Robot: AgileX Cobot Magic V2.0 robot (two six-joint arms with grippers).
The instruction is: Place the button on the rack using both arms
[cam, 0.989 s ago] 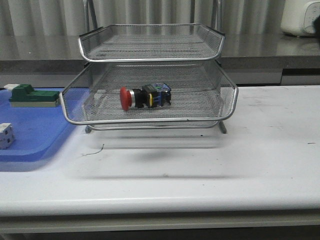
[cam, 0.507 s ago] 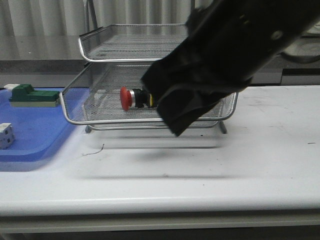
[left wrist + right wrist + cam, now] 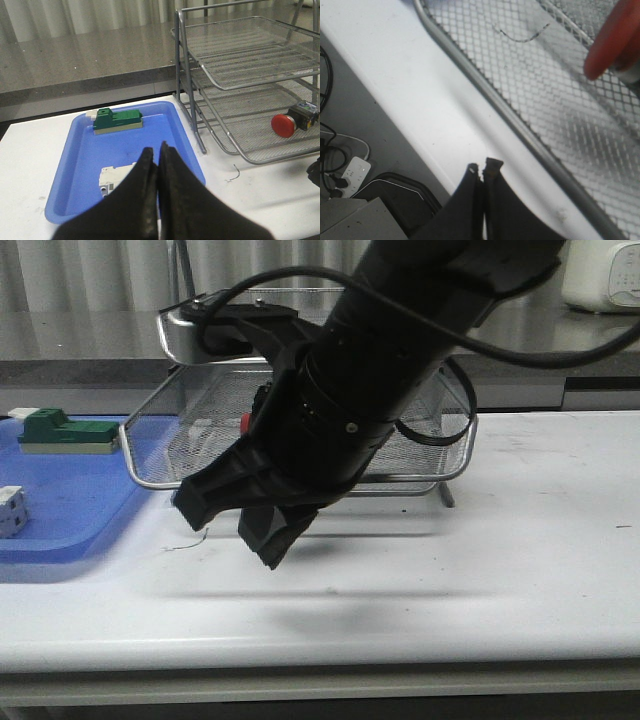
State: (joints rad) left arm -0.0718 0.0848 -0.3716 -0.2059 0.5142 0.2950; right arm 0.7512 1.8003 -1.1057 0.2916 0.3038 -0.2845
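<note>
Already lying on its side in the pulled-out middle tier of the rack (image 3: pixel 235 80), the button (image 3: pixel 295 118), centre-left of frame. Left gripper (image 3: pixel 159 155) and right gripper (image 3: pixel 481 175) both pressed closed, empty. Next, likely: pushing the tier in.

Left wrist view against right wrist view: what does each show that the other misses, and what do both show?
Only the left wrist view shows the blue tray with the green block and the white cube, the rack's upper tier, and the closed left gripper. Only the right wrist view shows the closed right gripper, the table's front edge and a power strip on the floor. Both show the button lying on the rack.
</note>
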